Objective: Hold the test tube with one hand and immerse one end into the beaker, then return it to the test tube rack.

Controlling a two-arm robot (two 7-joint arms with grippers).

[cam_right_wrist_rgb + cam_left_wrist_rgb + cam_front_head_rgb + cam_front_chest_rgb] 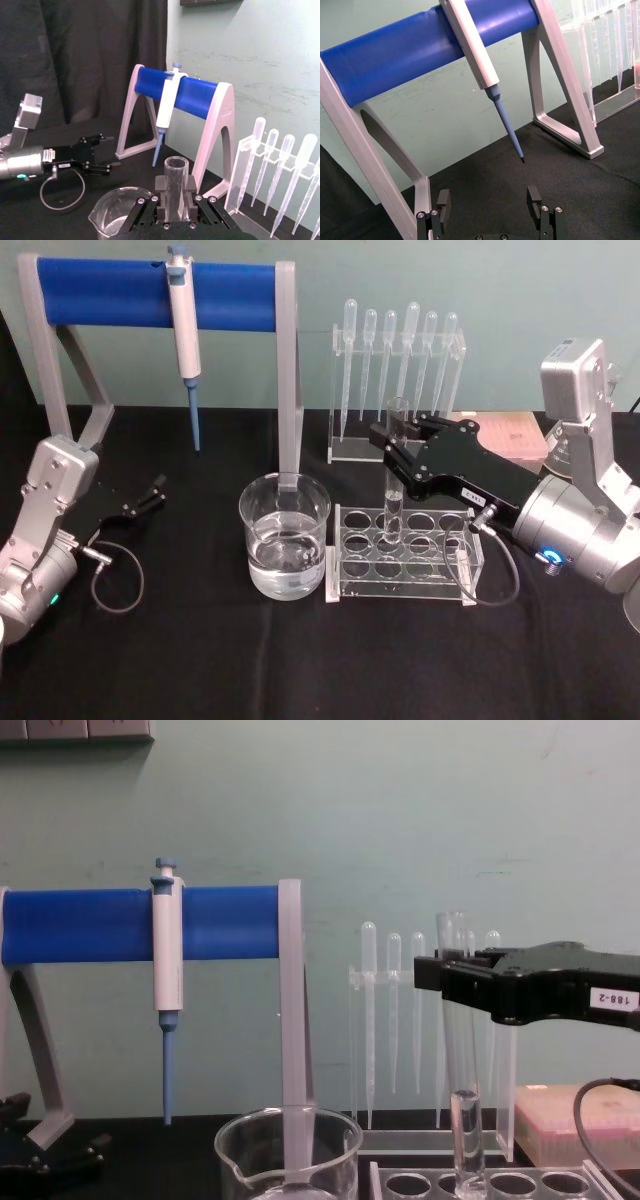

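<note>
Our right gripper [398, 445] is clamped high on the test tube [393, 508], held just above the clear rack [404, 552] beside the beaker [285, 535]; it looks light, slick, breakable, so we grip gently

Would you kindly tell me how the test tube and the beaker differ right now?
The test tube is narrow and tall, while the beaker is wide and squat. The tube is just above the rack, gripped by the right hand; the beaker sits free on the table and holds liquid. Both are clear glass.
</note>
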